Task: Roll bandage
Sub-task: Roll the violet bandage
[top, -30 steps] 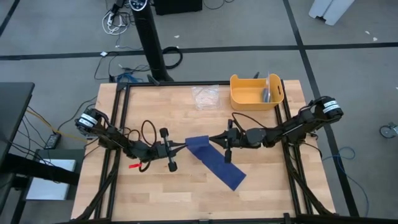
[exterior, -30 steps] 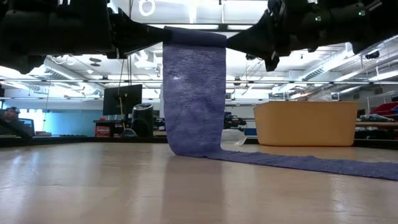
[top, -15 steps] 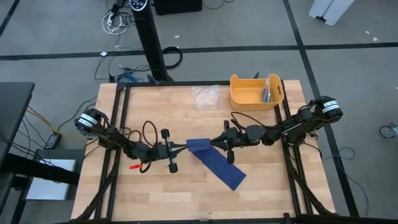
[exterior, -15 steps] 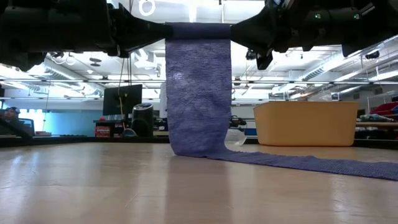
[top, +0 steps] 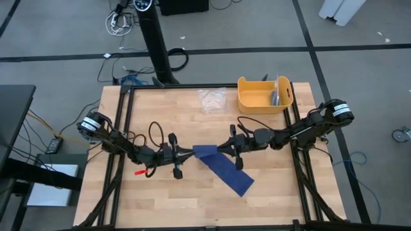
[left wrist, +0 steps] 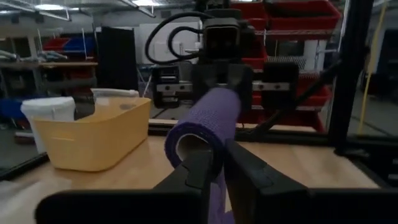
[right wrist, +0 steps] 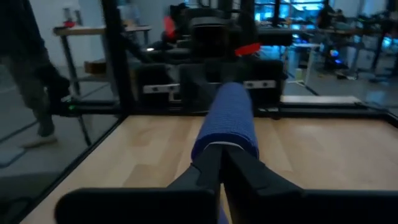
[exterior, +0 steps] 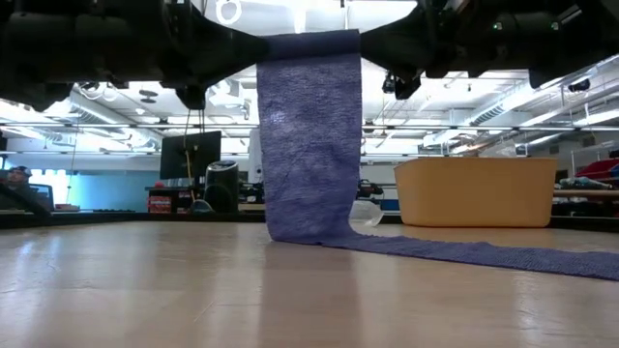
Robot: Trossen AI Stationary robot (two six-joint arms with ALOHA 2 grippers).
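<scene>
**With both grippers at one rolled end: risks and inventory**

While the bandage (top: 218, 168) hangs above the middle of the table (top: 154, 212), its rolled top end is held between the left gripper (top: 191, 153) and the right gripper (top: 219, 147), the right clamped on one end of the roll, the left slightly open at the other. The wrist views show the right fingers (left wrist: 214, 167) closed on the edge of the small blue coil and the left fingers slightly apart. In the low view the band drops straight down from the roll to the wood, then trails flat toward the table's right front.

Likely faults, as judged from this pose: if one gripper turns faster than the other, the coil may wind skewed and telescope; if the right pinch loosens, the soft cloth may slip out and unwind; if the trailing length drags on the wood, the roll may wind slack.

Count: one bandage; two arms, two grippers; one yellow tub (top: 264, 94) at the far right of the table, well apart from the work; one clear plastic wrapper (top: 211, 100) just beside the tub.
</scene>
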